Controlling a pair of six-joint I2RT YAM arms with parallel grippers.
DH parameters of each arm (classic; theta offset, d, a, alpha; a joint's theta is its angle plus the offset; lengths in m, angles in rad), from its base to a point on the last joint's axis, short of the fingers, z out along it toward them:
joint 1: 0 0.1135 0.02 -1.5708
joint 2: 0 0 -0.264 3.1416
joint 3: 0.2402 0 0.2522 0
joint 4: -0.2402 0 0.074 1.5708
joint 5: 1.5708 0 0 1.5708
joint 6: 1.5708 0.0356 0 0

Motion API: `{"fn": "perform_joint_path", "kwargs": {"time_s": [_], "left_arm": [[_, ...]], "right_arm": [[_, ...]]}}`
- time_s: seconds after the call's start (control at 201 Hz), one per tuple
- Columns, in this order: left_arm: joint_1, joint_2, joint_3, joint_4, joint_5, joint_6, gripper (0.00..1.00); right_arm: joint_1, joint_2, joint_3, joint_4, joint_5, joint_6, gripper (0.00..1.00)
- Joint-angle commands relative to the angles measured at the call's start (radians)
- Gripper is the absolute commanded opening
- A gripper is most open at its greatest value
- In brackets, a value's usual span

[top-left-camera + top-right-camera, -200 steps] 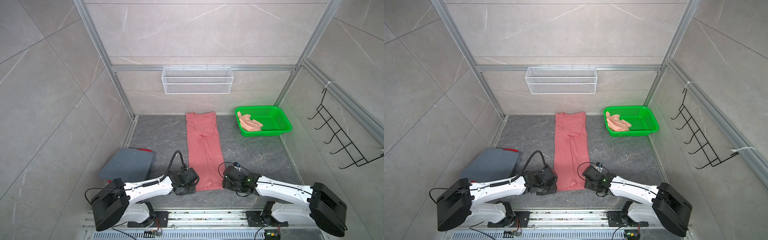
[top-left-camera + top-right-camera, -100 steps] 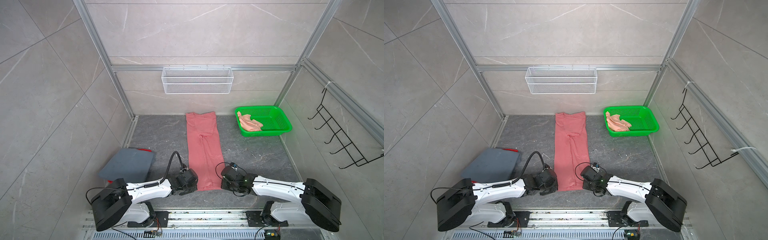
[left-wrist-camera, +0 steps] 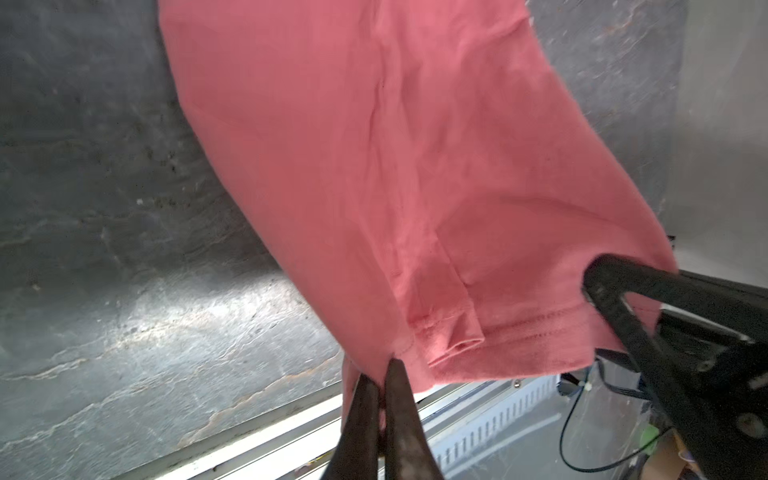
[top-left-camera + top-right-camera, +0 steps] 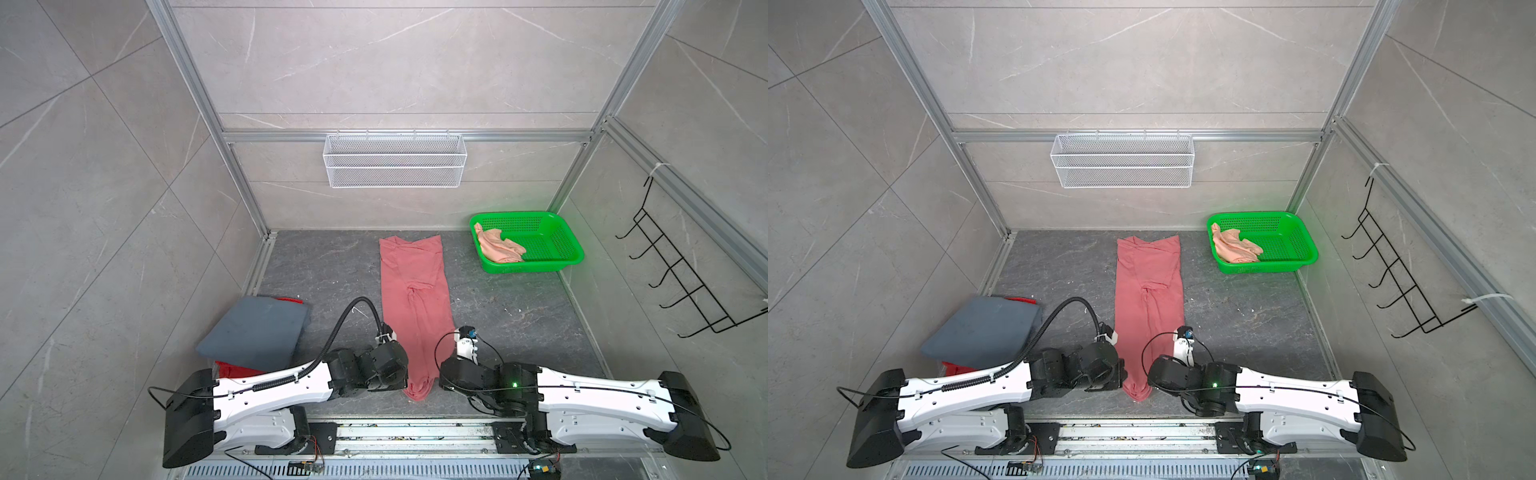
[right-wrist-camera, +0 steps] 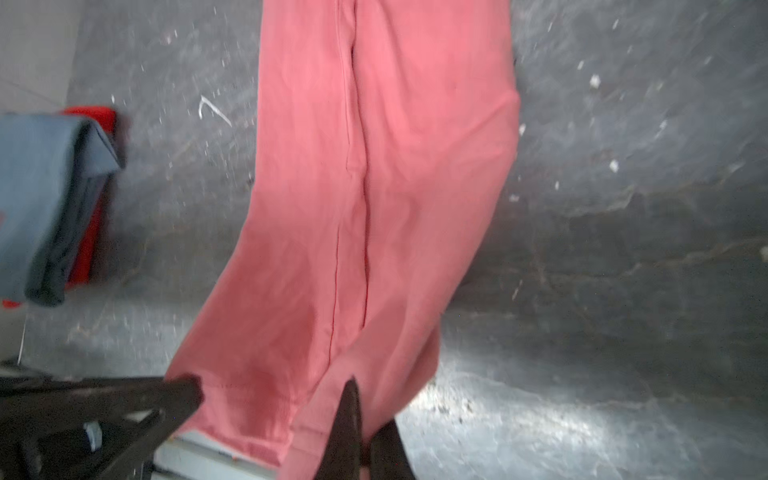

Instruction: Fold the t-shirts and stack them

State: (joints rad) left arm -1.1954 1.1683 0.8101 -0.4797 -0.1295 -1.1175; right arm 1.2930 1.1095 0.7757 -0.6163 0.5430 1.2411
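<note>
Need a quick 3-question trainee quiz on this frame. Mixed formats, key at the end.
1. What are the left end effector and the right end effector each shut on?
2. Relative to the green basket, the pale peach t-shirt lies: A) inside it B) beside it C) under it
3. True or false: the grey-blue t-shirt lies on top of the red t-shirt.

Key
1. The near end of the coral pink t-shirt.
2. A
3. True
</note>
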Motion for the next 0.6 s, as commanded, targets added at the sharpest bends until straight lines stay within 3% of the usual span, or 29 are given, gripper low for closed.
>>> {"fn": "perform_joint_path", "kwargs": {"time_s": [0.0,0.139,0.363,0.597], "left_arm": [[0.09,0.02,0.089,-0.038,-0.063,0.115,0.0],[0.247,0.058,0.119,0.055,0.025,0.197,0.0],[0.459,0.197,0.165,0.189,0.204,0.326,0.0],[0.572,0.388,0.299,0.204,0.294,0.414,0.0]], "right_arm": [[-0.018,0.089,0.104,-0.051,0.257,0.001,0.0],[-0.151,0.179,0.162,0.05,0.243,-0.122,0.0],[-0.413,0.317,0.166,0.312,0.032,-0.312,0.0],[-0.557,0.543,0.267,0.388,-0.095,-0.391,0.0]]}}
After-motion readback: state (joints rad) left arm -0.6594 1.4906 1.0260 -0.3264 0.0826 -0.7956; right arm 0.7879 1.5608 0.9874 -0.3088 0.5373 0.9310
